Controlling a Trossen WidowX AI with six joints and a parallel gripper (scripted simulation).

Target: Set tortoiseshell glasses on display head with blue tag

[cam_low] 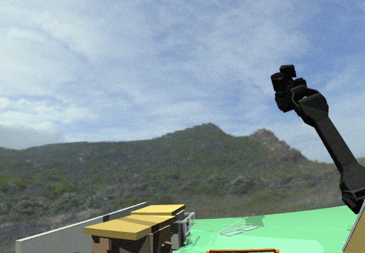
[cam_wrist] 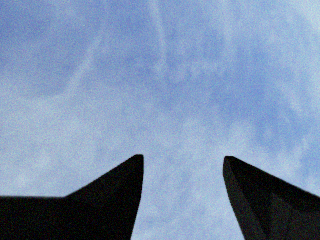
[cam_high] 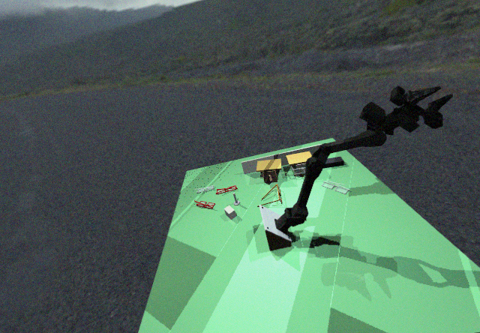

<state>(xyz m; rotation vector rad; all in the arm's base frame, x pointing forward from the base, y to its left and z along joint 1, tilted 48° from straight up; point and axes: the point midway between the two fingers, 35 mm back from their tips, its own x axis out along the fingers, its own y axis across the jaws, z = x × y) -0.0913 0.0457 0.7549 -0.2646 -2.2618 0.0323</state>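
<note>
My gripper [cam_high: 445, 91] [cam_wrist: 183, 163] is partly open and empty, raised high over the right side of the table against the sky, far from the glasses and heads. The tortoiseshell glasses, an orange-brown frame [cam_high: 280, 196] [cam_low: 243, 250], stand on the table in front of the heads, with their temples reaching toward the arm's base. A brown display head [cam_high: 270, 176] [cam_low: 101, 244] sits under a yellow top board. A second, greyish head beside it, also under a yellow board [cam_high: 298, 157] [cam_low: 159, 209], has a pale glasses frame at its face. I cannot make out a blue tag on either head.
A grey wall panel [cam_high: 250, 166] [cam_low: 59, 235] stands behind the heads, a black box [cam_high: 335, 162] to their right. Pale glasses lie right of the tortoiseshell pair. Red and pale glasses, a small post [cam_high: 235, 201] and a white block [cam_high: 230, 211] are at left.
</note>
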